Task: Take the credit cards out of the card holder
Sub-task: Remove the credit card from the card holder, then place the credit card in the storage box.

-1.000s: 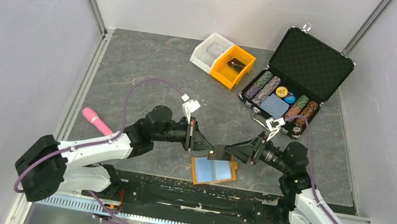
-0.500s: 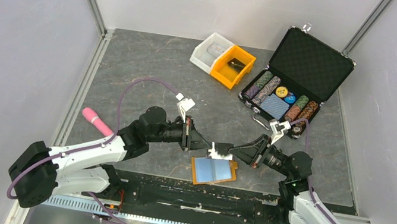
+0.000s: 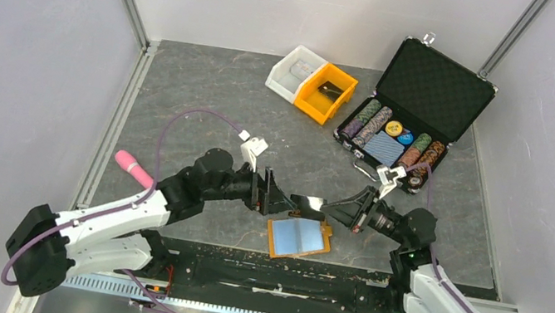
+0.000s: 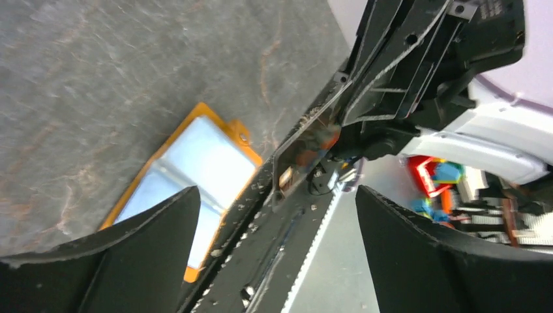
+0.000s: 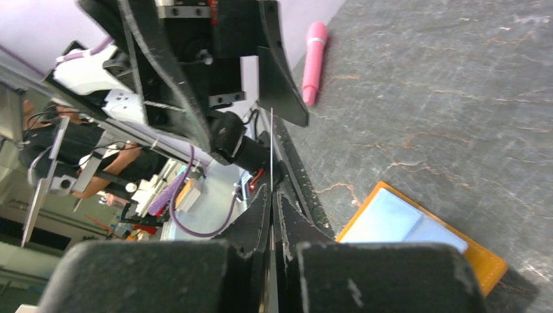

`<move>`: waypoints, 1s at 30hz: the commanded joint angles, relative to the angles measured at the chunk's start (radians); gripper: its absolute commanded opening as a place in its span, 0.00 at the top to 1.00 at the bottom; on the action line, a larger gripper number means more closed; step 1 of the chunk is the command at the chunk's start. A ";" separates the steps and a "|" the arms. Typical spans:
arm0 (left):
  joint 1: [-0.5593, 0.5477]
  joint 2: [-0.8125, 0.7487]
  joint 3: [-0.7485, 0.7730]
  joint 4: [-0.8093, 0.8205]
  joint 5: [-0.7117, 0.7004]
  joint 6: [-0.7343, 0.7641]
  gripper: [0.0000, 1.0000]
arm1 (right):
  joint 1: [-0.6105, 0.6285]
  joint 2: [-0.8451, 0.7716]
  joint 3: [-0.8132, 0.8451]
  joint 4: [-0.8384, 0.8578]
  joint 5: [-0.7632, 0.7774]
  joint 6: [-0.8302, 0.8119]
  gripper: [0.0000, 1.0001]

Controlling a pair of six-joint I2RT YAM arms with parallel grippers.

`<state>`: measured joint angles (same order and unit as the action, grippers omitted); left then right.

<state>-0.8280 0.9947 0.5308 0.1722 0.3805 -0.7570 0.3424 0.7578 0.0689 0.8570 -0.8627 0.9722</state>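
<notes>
From above, the card holder (image 3: 297,237) lies open and flat on the table (image 3: 208,95), just in front of the arm bases and between them. Its blue inside faces up. Its long axis runs left to right, with the right end turned a little away from the bases. Above it the right claw (image 3: 322,206) is clenched on one card (image 3: 310,203), and the left claw (image 3: 284,202) stands released just beside the card's other end. The step in hand looks like handing a drawn card from the left claw to the right. The next move probably calls for carrying that card aside and setting it down, then going back to the holder for whatever it may keep; whether any cards are left in it cannot be told. In the left wrist view its own fingers (image 4: 150,248) gape wide with nothing between them. The card (image 4: 306,140) is pinched in the other arm's tips, slanting up to the right, and the holder (image 4: 195,163) lies below on the stone-grey top. In the right wrist view the card (image 5: 271,150) shows edge-on as a thin line pointing straight ahead out of the closed tips. The holder (image 5: 398,225) lies low on the right.
</notes>
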 commanded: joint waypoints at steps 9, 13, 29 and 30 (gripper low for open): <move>0.001 -0.118 0.277 -0.537 -0.184 0.326 0.00 | -0.046 0.159 0.323 -0.374 0.121 -0.240 1.00; 0.001 -0.123 0.370 -0.721 -0.271 0.426 0.00 | -0.056 0.288 0.482 -0.495 0.220 -0.308 1.00; 0.001 -0.155 0.296 -0.784 -0.396 0.572 0.00 | -0.110 1.060 1.282 -0.694 0.494 -0.233 1.00; 0.001 -0.154 0.296 -0.786 -0.396 0.571 0.00 | -0.115 1.098 1.326 -0.695 0.507 -0.217 1.00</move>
<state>-0.8276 0.8421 0.8211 -0.6140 0.0002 -0.2592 0.2497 1.7512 1.2430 0.1993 -0.4252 0.7097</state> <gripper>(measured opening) 0.996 0.007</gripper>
